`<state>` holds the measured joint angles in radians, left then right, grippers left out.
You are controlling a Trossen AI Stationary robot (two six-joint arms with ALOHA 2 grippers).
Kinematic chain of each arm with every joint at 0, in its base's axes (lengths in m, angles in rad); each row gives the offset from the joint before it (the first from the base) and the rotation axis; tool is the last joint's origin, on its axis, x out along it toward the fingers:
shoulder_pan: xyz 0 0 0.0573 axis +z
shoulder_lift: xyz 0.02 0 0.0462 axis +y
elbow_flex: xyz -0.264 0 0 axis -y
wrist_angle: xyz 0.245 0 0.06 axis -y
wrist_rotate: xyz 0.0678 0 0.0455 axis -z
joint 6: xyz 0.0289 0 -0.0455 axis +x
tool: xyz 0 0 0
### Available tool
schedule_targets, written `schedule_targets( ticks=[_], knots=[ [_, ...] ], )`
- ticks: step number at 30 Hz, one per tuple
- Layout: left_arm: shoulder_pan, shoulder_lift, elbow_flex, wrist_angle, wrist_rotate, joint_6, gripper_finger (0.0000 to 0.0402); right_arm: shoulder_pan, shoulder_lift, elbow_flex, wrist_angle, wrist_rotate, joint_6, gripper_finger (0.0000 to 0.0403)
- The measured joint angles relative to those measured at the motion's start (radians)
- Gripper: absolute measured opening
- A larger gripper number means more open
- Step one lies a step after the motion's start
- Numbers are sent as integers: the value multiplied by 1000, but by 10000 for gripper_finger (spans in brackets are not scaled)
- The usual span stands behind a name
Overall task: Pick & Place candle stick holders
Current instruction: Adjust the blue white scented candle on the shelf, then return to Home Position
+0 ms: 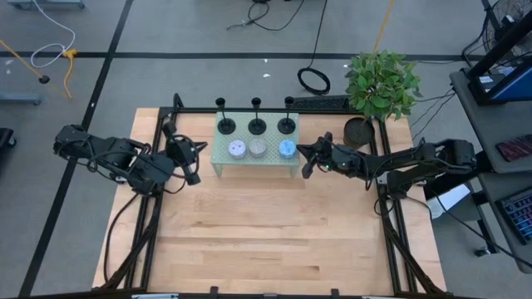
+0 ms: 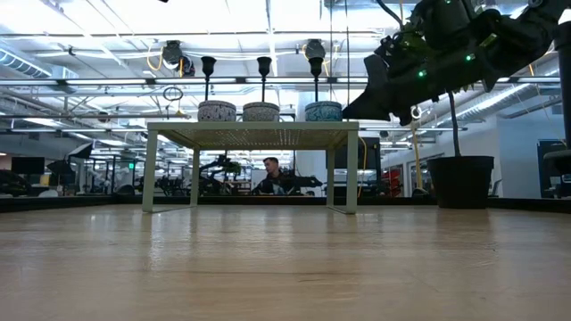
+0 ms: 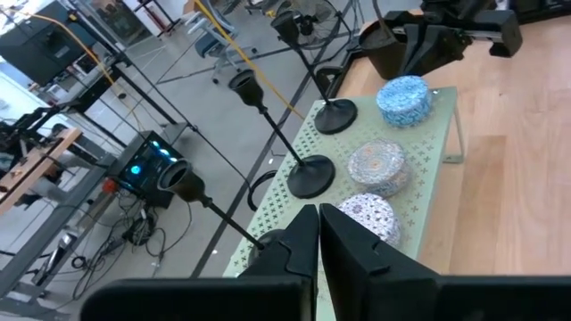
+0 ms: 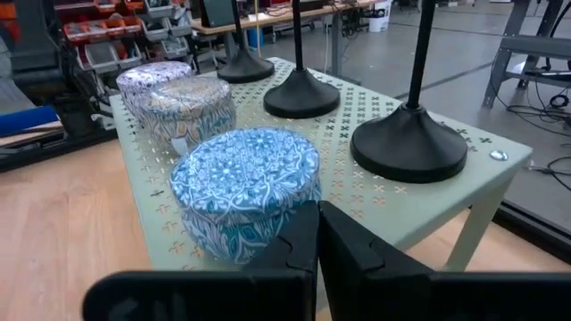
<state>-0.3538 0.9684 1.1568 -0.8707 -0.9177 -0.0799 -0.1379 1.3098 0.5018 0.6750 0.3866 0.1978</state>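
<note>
Three black candle stick holders (image 1: 225, 124) (image 1: 257, 124) (image 1: 287, 124) stand upright on their disc bases along the far side of the green perforated stand (image 1: 254, 164). In front of them sit three patterned tins (image 1: 258, 149). My left gripper (image 3: 318, 234) (image 1: 196, 158) is shut and hovers off the stand's left end, raised above its top. The nearest holder's base (image 3: 268, 241) is partly hidden behind its fingers. My right gripper (image 4: 318, 234) (image 1: 306, 159) is shut just off the stand's right end, level with the top, pointing at the blue tin (image 4: 245, 192).
A potted plant in a black pot (image 1: 359, 131) stands at the back right, close behind my right arm. Black frame rails (image 1: 387, 208) run along the table's left and right sides. Bare wooden table (image 1: 266, 232) lies in front of the stand. A person (image 2: 272, 174) sits in the room beyond.
</note>
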Motion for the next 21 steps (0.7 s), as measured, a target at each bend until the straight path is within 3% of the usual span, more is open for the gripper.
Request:
schedule_targets(
  ticks=[8,14,21],
  knots=[
    [0,0,0,3,-9,-27,21,2,-4,0,-7,1,-20,0],
    [0,-49,0,-3,-37,-43,21,2,-121,-1,-79,-6,-93,0],
    [-2,-245,-10,-73,-37,-73,21,2,-371,0,-331,-218,-179,0]
  ],
)
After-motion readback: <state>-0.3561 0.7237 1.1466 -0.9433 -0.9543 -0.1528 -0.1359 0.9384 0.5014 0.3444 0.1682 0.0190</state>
